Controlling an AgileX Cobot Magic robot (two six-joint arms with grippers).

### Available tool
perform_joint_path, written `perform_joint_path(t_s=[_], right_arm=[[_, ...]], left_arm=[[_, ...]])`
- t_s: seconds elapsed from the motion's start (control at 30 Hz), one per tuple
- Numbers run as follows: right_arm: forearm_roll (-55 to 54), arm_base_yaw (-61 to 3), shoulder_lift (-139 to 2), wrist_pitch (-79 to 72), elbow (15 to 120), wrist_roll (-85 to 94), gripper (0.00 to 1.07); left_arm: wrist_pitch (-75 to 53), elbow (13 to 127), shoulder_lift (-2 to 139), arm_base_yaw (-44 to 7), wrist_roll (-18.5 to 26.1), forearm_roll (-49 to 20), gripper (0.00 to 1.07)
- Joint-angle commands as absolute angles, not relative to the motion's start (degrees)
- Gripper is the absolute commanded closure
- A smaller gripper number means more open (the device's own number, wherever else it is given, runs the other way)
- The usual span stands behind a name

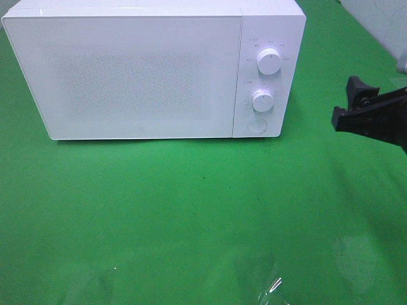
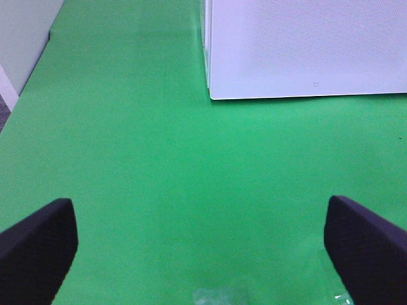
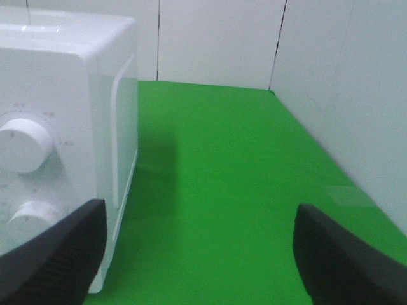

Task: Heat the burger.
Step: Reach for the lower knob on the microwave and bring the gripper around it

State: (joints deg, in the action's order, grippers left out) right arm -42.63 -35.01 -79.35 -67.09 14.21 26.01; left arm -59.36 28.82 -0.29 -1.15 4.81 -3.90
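Although the task turned on the burger, none showed in any view, so which way it lay from either pair of jaws could not be told (it may have been shut away out of sight, but nothing confirmed that). Nearest the front edge of the green surface lay one crinkled patch of clear film. Close to that edge the left gripper hovered with its jaws spread as wide as they went, empty, facing the front left corner of the microwave. The right gripper hung by the right edge, its jaws also wide apart and holding nothing. It sat just off the microwave's control side, so it was judged the nearer arm to the controls. Toward the far edge stood that single white microwave, its long axis running left to right. Its door was shut, and beside the door were two knobs and one round button.
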Motion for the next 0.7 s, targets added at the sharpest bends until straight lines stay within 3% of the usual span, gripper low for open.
perform_joint_path(t_s=[0.03,0.3,0.7], right_arm=[[-46.5,-40.6,-82.8,-69.7,15.9,28.1,0.26],[-51.3,-46.5,-90.4,-73.2,21.4,28.2,0.27],[-51.7,-47.3,-99.7,-75.1,28.0,23.2,0.29]], left_arm=[[-59.4,28.5,-1.6,-1.0,4.5,-3.7,0.03],[-59.4,28.5,-1.6,-1.0,4.5,-3.7,0.03],[-59.4,28.5,-1.6,-1.0,4.5,-3.7,0.03]])
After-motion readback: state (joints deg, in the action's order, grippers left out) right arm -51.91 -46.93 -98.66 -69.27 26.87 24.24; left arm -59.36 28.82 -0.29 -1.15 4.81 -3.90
